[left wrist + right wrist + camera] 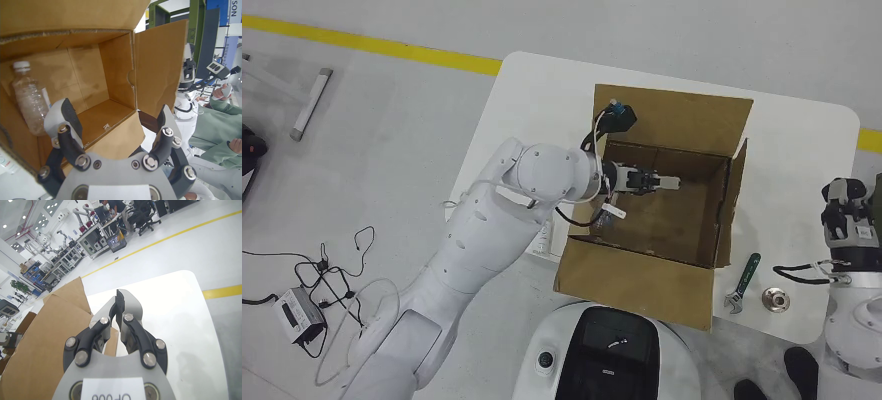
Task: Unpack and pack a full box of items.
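Note:
An open cardboard box (687, 115) stands in the middle of the white table (542, 90). My left gripper (666, 183) hangs inside it, open (115, 117) with nothing between its fingers. A clear plastic bottle (28, 98) with a white cap leans against an inner wall of the box (90, 75), just beside one finger (64, 111). The box floor around it is bare. My right gripper (117, 306) is shut on nothing, above the table at the right edge (845, 212), apart from the box (47, 332).
A green-handled wrench (743, 282) and a small round metal part (775, 298) lie on the table to the right of the box, near the front. The box flaps stand up on the right and far sides. Bare table (170, 313) lies beyond the right gripper.

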{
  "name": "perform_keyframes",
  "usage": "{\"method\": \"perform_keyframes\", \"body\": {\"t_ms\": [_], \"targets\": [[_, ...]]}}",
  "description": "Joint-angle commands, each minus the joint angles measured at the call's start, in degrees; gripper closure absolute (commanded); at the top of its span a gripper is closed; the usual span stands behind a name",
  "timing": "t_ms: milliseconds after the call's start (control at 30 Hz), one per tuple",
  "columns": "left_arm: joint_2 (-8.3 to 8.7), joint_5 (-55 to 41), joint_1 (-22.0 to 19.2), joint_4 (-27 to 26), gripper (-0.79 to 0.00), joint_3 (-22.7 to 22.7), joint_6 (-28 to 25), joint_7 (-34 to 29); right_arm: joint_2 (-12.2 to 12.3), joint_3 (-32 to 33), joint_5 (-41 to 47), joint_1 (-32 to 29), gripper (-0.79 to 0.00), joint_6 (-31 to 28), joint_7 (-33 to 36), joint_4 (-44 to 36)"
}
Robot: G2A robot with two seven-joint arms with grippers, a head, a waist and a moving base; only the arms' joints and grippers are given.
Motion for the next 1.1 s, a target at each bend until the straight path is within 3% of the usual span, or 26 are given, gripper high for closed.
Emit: {"method": "perform_keyframes", "body": {"t_ms": [0,400,500,633,833,900,933,967,1067], "targets": [[0.44,0.1,0.8,-2.1,-0.785,-2.0,-1.7,1.1,0.0,-0.4,0.1,0.2,0.0,0.1,0.0,0.0],[4.12,16.7,7.8,-16.2,-0.785,-14.6,-5.3,2.5,0.3,-0.9,1.7,2.2,0.0,0.4,0.3,-0.9],[5.07,27.2,10.1,-15.5,-0.785,-15.7,-4.5,1.1,0.3,-1.0,1.5,2.5,0.0,0.6,0.4,-0.5],[5.79,32.5,12.7,-13.1,-0.785,-17.6,-1.8,-1.6,0.4,-0.9,2.8,2.7,0.0,0.9,0.3,-0.5],[6.55,36.0,16.3,-12.1,-0.785,-19.7,-0.8,-4.2,0.2,-0.8,15.3,4.6,-0.022,4.9,4.6,-3.4],[6.78,37.9,17.0,-11.6,-0.785,-20.1,-0.9,-4.8,0.4,-0.7,18.4,5.3,-0.332,6.1,9.2,-5.4],[6.87,38.8,17.3,-11.3,-0.785,-20.2,-0.8,-4.9,0.5,-0.7,20.4,5.8,-0.677,5.9,10.9,-6.5],[6.9,38.9,17.5,-11.1,-0.785,-20.3,-0.5,-5.0,0.6,-0.7,21.5,6.0,-0.785,5.4,13.0,-7.2],[6.97,39.1,17.9,-10.5,-0.785,-20.6,0.1,-4.6,1.1,-0.4,23.4,6.3,-0.785,3.3,18.7,-9.2]]}}
